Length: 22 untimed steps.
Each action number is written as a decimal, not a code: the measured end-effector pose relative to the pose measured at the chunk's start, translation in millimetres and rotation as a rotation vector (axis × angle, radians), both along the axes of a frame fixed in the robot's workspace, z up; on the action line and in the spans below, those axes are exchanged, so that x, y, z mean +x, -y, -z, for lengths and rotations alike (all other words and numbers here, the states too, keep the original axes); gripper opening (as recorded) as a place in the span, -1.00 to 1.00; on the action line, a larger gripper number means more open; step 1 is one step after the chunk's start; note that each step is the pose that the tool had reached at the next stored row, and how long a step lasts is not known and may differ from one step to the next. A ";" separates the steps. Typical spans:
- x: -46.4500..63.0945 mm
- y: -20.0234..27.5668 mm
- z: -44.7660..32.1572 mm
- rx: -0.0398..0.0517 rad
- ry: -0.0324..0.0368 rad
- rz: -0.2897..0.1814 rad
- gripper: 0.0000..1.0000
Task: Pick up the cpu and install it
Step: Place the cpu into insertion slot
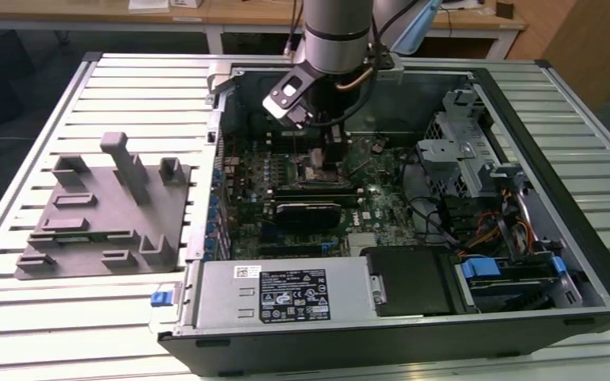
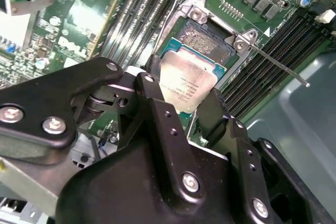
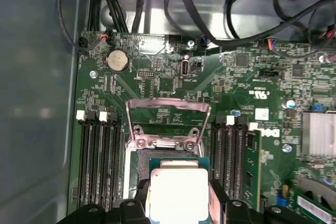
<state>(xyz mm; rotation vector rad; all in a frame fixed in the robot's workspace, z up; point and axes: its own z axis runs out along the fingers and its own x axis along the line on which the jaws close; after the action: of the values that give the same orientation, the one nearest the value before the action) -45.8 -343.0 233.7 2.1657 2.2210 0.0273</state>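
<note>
Flat square cpu (image 2: 186, 85) (image 3: 177, 195): pale silver top with faint dark print and a green border, in both wrist views. Matte metal pincer (image 2: 184, 98): uniform black, silver screw heads. Printed motherboard (image 3: 173, 82): green, fine pale traces, black slots. Moulded plastic fixture (image 1: 98, 214): plain grey. Ribbed metal counter (image 1: 136, 79): off-white, parallel grooves. Small plastic tab (image 1: 160, 298): blue.

ref: computer case (image 1: 602, 270) | fixture (image 1: 104, 214) placed beside it, exterior view's left | socket (image 2: 205, 39) located inside it | cpu (image 2: 186, 85) clamped in gripper (image 2: 184, 100) inside it, just over socket
</note>
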 end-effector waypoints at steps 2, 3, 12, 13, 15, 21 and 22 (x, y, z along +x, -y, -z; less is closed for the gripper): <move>-0.5 -1.8 3.6 -0.0001 -0.0001 0.001 0.05; -0.8 -2.6 5.5 -0.0001 -0.0001 0.003 0.05; -4.2 -3.1 21.4 0.0000 0.0002 0.017 0.05; -4.2 -3.2 22.9 0.0001 0.0002 0.021 0.05; -4.3 -3.4 24.9 0.0001 0.0002 0.025 0.05; -4.8 -5.6 27.4 0.0026 0.0002 0.026 0.05; -4.8 -6.7 28.2 0.0025 0.0001 0.027 0.05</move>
<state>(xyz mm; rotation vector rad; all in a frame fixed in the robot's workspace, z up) -50.6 -336.3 205.5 2.1963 2.1928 0.0293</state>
